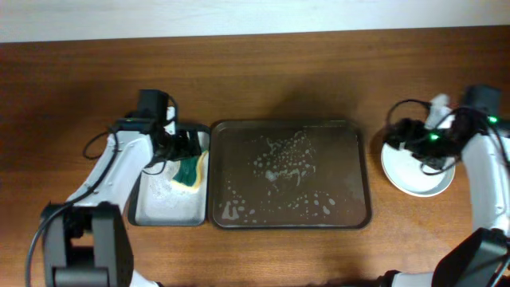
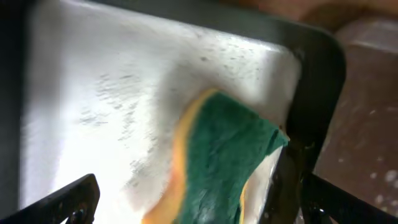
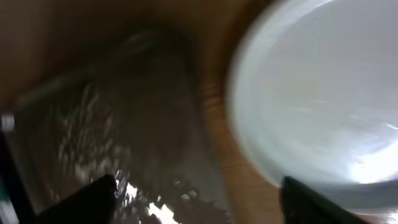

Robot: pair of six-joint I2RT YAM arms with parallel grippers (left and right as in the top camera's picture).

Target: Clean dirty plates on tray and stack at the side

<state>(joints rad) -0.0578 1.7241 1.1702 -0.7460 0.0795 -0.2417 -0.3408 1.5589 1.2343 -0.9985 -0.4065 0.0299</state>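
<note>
The dark brown tray [image 1: 360, 179] lies at the table's middle, wet with suds and with no plates on it; it also shows in the right wrist view [image 3: 112, 112]. The plates [image 1: 414, 174] sit stacked on the table right of the tray, white and smear-free on top, and show in the right wrist view [image 3: 323, 99]. My right gripper [image 1: 398, 135] is open and empty above the stack's left edge [image 3: 199, 199]. My left gripper [image 1: 191, 146] is open over the green and yellow sponge [image 1: 190, 171], which lies between its fingers in the left wrist view [image 2: 221, 162].
A smaller grey tray with white lining [image 1: 163, 203] stands left of the brown tray and holds the sponge; its lining [image 2: 112, 93] is smeared. Cables run along both arms.
</note>
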